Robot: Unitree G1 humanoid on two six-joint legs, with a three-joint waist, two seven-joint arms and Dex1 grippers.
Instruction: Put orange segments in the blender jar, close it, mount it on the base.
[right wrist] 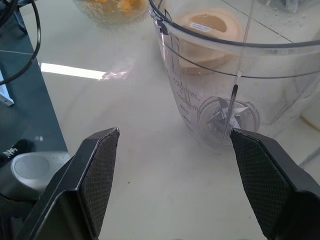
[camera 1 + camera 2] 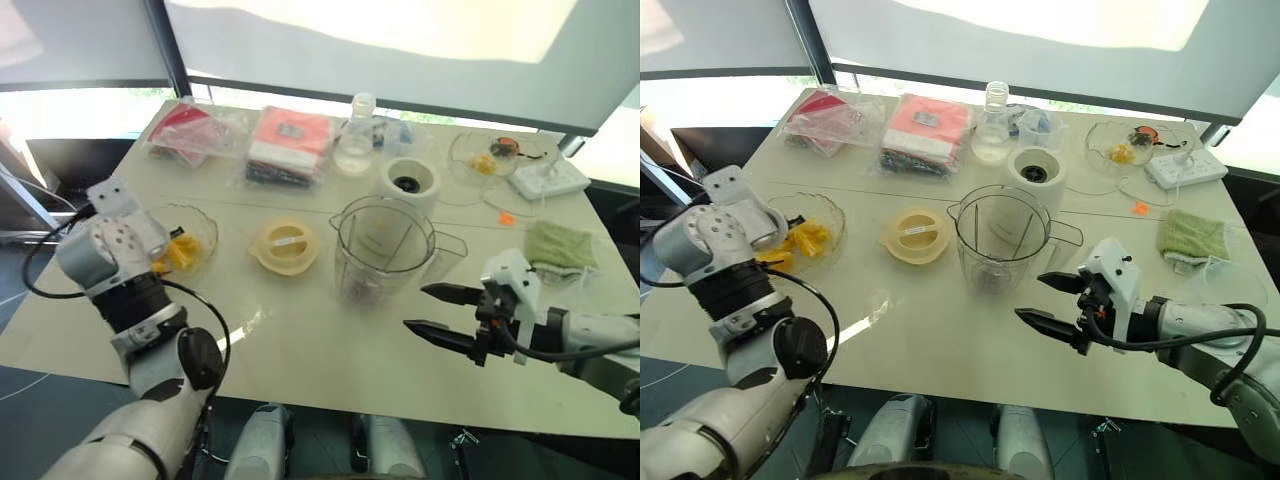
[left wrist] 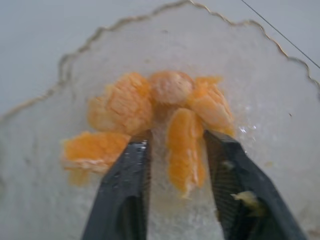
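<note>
1. Left gripper (image 3: 175,165) over the glass dish (image 2: 205,228), jaws parted either side of one segment, not clamped: placed to pick, by the look of it.
2. Segments (image 3: 155,110) heaped in that dish at the table's (image 2: 300,350) left edge; none in the jar.
3. Jar (image 2: 383,245) upright mid-table, open-topped, blade visible at the bottom: ready for filling.
4. Right gripper (image 2: 430,310) beside the jar, jaws wide and empty, apart from it: likely waiting to steady it.
5. Lid (image 2: 285,246) flat left of the jar; base (image 2: 410,183) just behind: both within reach for later.
</note>
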